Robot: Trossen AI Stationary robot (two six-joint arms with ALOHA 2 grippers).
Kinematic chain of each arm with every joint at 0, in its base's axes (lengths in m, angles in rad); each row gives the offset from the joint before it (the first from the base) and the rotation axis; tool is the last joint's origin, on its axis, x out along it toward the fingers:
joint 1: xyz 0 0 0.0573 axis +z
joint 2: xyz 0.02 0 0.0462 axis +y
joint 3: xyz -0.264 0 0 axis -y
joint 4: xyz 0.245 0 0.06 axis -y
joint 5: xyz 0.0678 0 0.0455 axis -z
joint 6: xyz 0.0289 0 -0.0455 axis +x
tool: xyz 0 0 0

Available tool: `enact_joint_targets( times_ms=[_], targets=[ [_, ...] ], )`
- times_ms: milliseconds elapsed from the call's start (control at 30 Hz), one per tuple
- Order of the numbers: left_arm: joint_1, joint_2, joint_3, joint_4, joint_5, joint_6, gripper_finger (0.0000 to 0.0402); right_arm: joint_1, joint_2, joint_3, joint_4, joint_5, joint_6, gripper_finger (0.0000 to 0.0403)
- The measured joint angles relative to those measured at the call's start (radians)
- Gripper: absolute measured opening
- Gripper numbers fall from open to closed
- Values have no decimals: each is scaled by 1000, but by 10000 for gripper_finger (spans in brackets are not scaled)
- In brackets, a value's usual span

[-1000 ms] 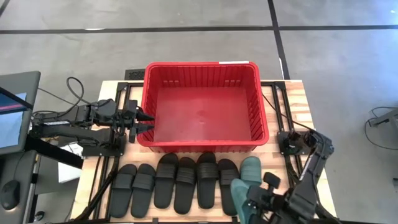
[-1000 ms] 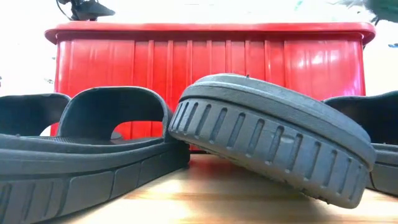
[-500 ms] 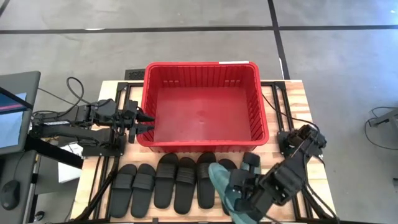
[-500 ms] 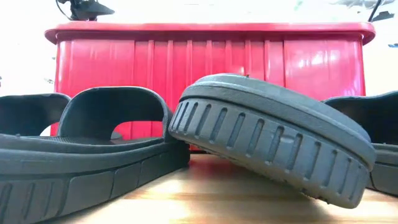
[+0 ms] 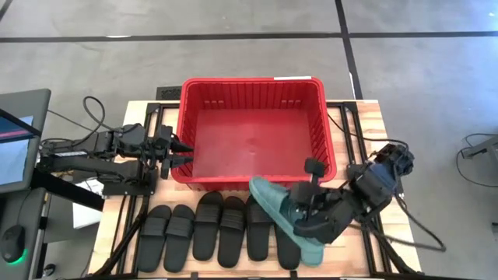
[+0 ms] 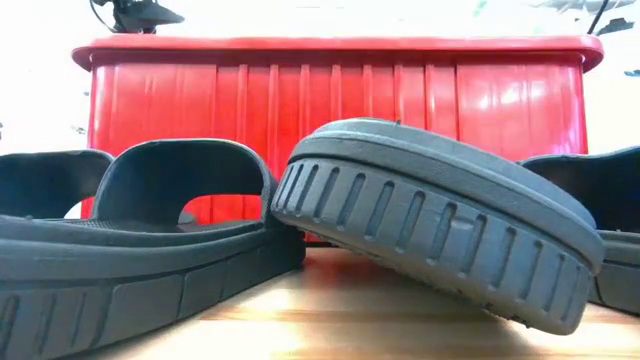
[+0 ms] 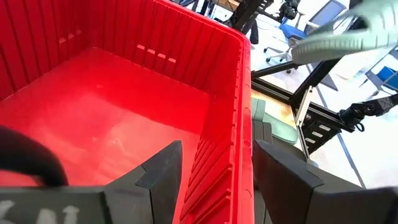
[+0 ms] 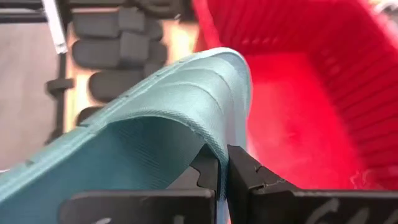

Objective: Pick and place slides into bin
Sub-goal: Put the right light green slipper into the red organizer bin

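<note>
The red bin [image 5: 253, 132] stands at the table's middle and far side. Six black slides [image 5: 219, 229] lie in a row on the table along its near side; up close in the low view, one [image 6: 440, 230] leans on its neighbour [image 6: 150, 240]. My right gripper [image 5: 302, 211] is shut on a teal slide [image 5: 272, 204], held in the air above the black slides, just near of the bin. A second teal slide [image 7: 273, 127] lies on the table. My left gripper [image 5: 184, 154] is open, both fingers reaching over the bin's left wall. My right gripper pinches the edge of the teal slide's wide strap [image 8: 210, 142] between its two fingers. The fingers come from the table's right side, slanting down. The slide is lifted clear of the table and tilted, one end [image 5: 257, 187] near the bin's near wall.
The bin's rim [image 6: 330, 45] stands well above the slides. Black frame rails [image 5: 354, 155] run along the table's left and right sides. A monitor [image 5: 15, 140] and cables lie off the table's left edge.
My right gripper has risen from the table's near right corner and gone toward the far edge and the left, toward the bin, carrying the teal slide. The slide is lifted clear and has turned about, one end now close to the bin's near wall.
</note>
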Motion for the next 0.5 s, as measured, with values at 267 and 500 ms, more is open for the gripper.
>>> enact_joint_targets(
  times_ms=[267,500],
  targets=[
    [0,0,0,0,-14,0,183,-101,-62,0,1,93,-201,0],
    [0,0,0,0,-67,0,183,-244,-71,-1,1,101,-404,0]
  ],
)
